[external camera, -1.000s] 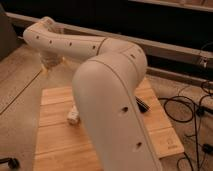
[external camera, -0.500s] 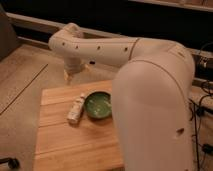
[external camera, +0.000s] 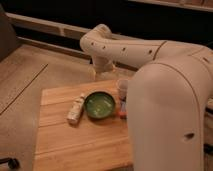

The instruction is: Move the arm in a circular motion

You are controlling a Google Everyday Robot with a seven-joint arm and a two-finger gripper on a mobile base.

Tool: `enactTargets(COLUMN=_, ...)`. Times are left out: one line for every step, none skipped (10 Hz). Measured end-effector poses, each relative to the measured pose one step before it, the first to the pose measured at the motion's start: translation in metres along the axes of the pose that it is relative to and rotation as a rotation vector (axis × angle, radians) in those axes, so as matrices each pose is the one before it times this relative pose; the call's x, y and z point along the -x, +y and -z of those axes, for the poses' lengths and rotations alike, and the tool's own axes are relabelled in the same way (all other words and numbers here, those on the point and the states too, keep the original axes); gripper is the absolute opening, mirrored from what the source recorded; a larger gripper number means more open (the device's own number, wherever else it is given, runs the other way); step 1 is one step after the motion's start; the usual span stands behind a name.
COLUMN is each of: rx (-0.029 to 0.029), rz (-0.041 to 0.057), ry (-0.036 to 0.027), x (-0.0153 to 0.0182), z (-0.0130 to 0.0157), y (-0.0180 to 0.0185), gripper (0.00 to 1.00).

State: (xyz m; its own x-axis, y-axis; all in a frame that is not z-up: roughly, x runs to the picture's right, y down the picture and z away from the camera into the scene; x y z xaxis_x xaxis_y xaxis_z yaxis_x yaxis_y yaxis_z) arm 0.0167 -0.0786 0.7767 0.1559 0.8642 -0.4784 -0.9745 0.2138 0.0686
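The cream-white arm point(external camera: 165, 95) fills the right side of the camera view. Its thick near segment rises from the bottom right, and a thinner segment with dark screw holes point(external camera: 130, 50) runs left to a rounded elbow point(external camera: 97, 40). From the elbow the wrist drops down to the gripper point(external camera: 103, 75), which hangs over the far edge of the wooden table point(external camera: 75, 145), just behind a green bowl point(external camera: 99, 105).
A white bottle point(external camera: 76, 110) lies on its side left of the bowl. A small pale cup point(external camera: 121, 87) and an orange object point(external camera: 122, 113) sit right of the bowl, partly behind the arm. A low ledge point(external camera: 45, 27) runs along the back. Bare floor point(external camera: 20, 80) lies to the left.
The arm has swung to the right across the view. Its elbow and gripper moved from the table's far left to its far middle, uncovering the bowl, the bottle and then the cup.
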Motion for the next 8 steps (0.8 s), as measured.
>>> enactTargets(rx=-0.01902, rz=0.00967, ry=-0.01306, x=0.01958, z=-0.00168, y=-0.00058, gripper=0.65)
enactTargets(rx=-0.01864, rz=0.0178, ry=-0.01045, x=0.0166, z=-0.00036, y=0.00318, gripper=0.65)
enactTargets(rx=-0.01719, rz=0.02983, ry=-0.01513, x=0.02102, z=-0.00083, y=0.01064, gripper=0.65)
enactTargets(rx=-0.00729, rz=0.04234, ry=-0.02156, x=0.02306, z=0.00217, y=0.01907, gripper=0.65)
enactTargets(rx=-0.00212, rz=0.03873, ry=-0.01866, x=0.01683, z=0.00316, y=0.01777, gripper=0.65)
enactTargets(rx=0.00089, rz=0.03594, ry=-0.01469, x=0.01095, z=0.00346, y=0.01504, gripper=0.65)
enactTargets(rx=0.02089, rz=0.06017, ry=-0.01881, x=0.01107, z=0.00848, y=0.0288, gripper=0.65)
enactTargets(rx=0.02534, rz=0.03347, ry=-0.01189, x=0.00542, z=0.00602, y=0.01999, gripper=0.65)
